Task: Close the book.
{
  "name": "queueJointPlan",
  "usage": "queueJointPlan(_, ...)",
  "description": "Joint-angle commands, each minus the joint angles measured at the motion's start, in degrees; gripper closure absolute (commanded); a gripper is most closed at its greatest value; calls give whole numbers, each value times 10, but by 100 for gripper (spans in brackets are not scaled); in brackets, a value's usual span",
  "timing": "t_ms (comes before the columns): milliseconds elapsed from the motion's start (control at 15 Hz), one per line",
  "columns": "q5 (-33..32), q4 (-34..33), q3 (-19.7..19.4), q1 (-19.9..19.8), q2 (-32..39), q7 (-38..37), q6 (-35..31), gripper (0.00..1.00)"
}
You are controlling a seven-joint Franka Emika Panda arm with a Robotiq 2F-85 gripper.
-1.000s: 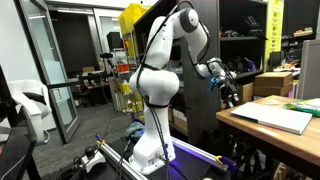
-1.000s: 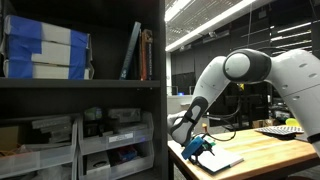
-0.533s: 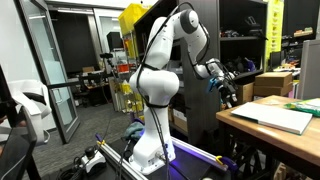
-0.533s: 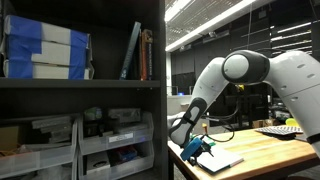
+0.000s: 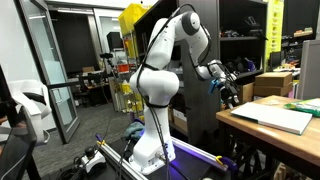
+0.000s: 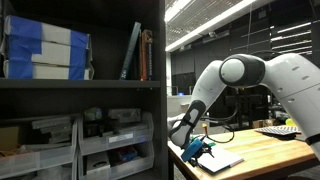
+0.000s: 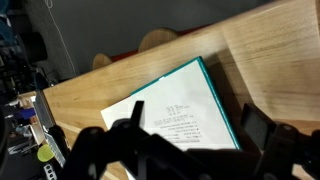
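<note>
Fingers (image 7: 258, 128) of mine are standing wide apart in the wrist view, two dark blurred shapes rising from the lower edge, and I am holding nothing between them. My gripper (image 7: 190, 125) is hanging above the table (image 7: 270, 50), a pale wooden top, and looking down on the book (image 7: 180, 110). It is lying flat and closed on the table, with a white cover of small print facing up and a thin teal edge showing along its upper and right sides. The print is too blurred for me to read. In that view the book is sitting between my fingers, with bare table wood showing around it. In an exterior view my gripper (image 5: 226, 90) is hanging just off the table's (image 5: 250, 128) corner, higher than the top, and the book (image 5: 275, 117) is lying near that corner with its white cover up. A small green thing (image 5: 303, 103) is lying farther back on the table, apart from the book. In an exterior view my gripper (image 6: 197, 148) is showing low over the table's (image 6: 270, 150) end, just beside the book (image 6: 224, 160), and from there I cannot tell whether any gap is separating us.
</note>
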State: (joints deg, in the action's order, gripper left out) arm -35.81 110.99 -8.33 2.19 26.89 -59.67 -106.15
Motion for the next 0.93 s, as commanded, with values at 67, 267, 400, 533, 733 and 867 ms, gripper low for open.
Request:
queueJointPlan(67, -2, -12, -3, 0, 10, 2, 8, 0)
queueJointPlan(267, -6, -10, -5, 1, 9, 1, 6, 0)
queueJointPlan(400, -6, -11, -6, 1, 10, 1, 5, 0)
queueJointPlan(533, -9, -9, -7, 1, 9, 0, 3, 0)
queueJointPlan(733, -14, -8, -10, 1, 10, -5, 0, 0)
queueJointPlan(867, -11, -14, -12, 0, 16, -6, 4, 0)
